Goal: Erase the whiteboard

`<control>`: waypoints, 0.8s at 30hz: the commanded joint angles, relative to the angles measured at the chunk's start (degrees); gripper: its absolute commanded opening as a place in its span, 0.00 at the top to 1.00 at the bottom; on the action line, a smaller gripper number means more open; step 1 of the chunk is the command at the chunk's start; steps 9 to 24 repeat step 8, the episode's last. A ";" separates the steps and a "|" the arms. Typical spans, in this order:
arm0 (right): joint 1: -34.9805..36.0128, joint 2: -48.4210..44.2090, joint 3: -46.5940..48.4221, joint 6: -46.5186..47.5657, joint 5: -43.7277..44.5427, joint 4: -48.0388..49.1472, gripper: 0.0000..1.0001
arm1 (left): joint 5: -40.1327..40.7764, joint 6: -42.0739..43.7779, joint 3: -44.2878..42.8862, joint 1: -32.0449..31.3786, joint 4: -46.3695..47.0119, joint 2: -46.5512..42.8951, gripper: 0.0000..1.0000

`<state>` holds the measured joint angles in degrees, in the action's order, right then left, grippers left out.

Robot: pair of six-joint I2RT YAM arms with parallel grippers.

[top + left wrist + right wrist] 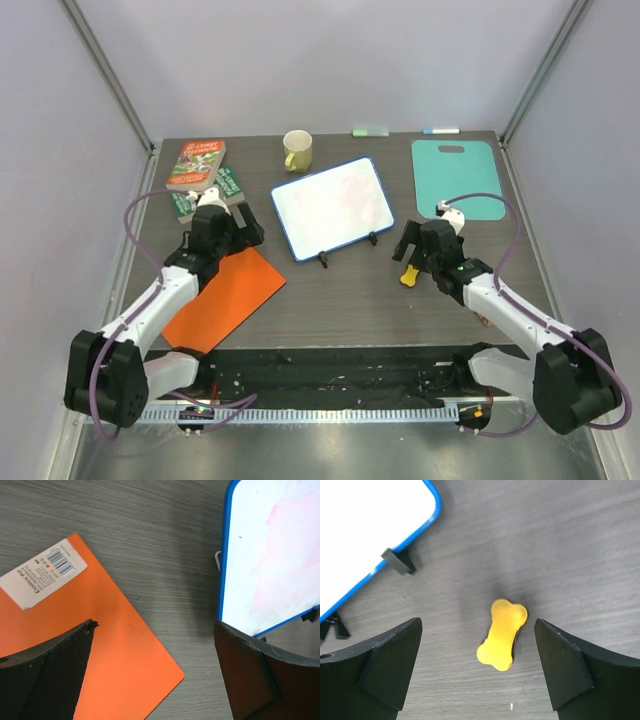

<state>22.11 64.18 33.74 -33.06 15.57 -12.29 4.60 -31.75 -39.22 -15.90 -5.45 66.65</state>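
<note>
Dark wood-grain table (350, 290), pale grey walls (330, 60); whiteboard (333, 207) propped centre, pink smudges.

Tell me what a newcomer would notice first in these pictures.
The bright orange folder at front left stands out most, lying flat, apart from the blue-framed whiteboard propped up in the middle with faint pink smears. Next comes a small yellow bone-shaped eraser lying beneath the open right gripper, right of the whiteboard.

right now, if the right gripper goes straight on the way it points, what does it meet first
Most likely the yellow bone-shaped eraser, lying on the table between the right gripper's open fingers. The height above it is unclear. The whiteboard sits off that line.
</note>
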 commanded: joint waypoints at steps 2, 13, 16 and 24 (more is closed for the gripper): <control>0.04 -3.62 2.82 5.54 2.70 3.68 0.00 | 6.12 -2.70 -2.79 -1.15 -8.70 -2.23 0.00; -0.05 -4.77 4.32 10.37 3.92 5.62 0.00 | 6.46 -1.12 -0.94 -1.41 -6.94 -5.29 0.00; -0.05 -4.77 4.32 10.37 3.92 5.62 0.00 | 6.46 -1.12 -0.94 -1.41 -6.94 -5.29 0.00; -0.05 -4.77 4.32 10.37 3.92 5.62 0.00 | 6.46 -1.12 -0.94 -1.41 -6.94 -5.29 0.00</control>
